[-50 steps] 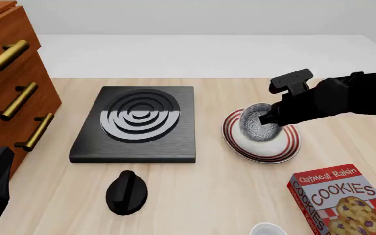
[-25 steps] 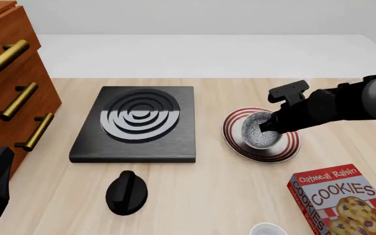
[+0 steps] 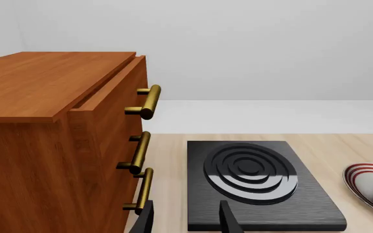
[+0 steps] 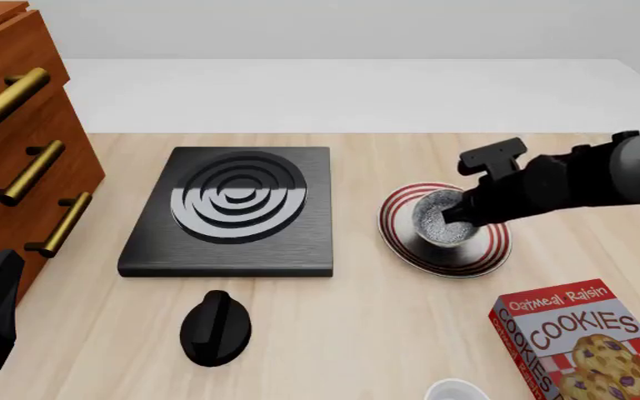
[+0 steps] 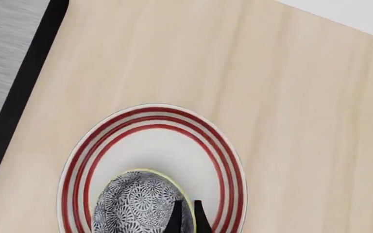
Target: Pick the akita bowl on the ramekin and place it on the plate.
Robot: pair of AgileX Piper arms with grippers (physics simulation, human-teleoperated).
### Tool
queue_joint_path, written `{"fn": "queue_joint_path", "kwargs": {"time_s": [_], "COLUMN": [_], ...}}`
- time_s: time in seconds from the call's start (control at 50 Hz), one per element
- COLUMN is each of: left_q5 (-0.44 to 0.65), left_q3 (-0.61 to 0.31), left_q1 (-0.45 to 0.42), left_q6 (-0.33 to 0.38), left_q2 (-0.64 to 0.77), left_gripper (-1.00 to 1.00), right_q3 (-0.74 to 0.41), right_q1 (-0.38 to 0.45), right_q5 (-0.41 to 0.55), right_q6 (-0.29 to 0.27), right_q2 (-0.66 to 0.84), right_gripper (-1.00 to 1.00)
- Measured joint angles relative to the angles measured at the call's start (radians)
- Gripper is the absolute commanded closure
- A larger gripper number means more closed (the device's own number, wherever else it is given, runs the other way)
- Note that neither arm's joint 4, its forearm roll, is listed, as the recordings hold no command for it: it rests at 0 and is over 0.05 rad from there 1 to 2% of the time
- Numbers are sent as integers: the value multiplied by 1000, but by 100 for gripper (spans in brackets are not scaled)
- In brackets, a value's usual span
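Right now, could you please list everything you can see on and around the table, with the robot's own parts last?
akita bowl: one, speckled black and white, on the plate.
plate: one, white with red rings, right of the stove plate.
stove plate: one, black with concentric rings, mid-table.
knob: one, black, near the stove plate's front edge.
cookie box: one, red, front right corner.
ramekin: one, white, only partly seen at the front edge.
drawer cabinet: one, brown wood with brass handles, far left.
right hand: one, black, shut on the bowl's rim.
left hand: one, black, open, holding nothing.
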Motion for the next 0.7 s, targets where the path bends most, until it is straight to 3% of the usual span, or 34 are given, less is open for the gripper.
{"fn": "queue_joint_path", "kwargs": {"time_s": [0.02,0.04,0.7], "left_q5": [0,0,0], "left_q3": [0,0,0], "left_q1": [0,0,0], "left_q6": [0,0,0], "left_q2": [0,0,0], "left_gripper": [-100,-100,-100], "right_q3": [0,1,14], "right_q1": [-1,-2,0], "right_q5": [-1,-2,46], "right_q6": [-2,-3,-92], "right_q2": [1,2,-94], "right_gripper": [100,-100,-100]}}
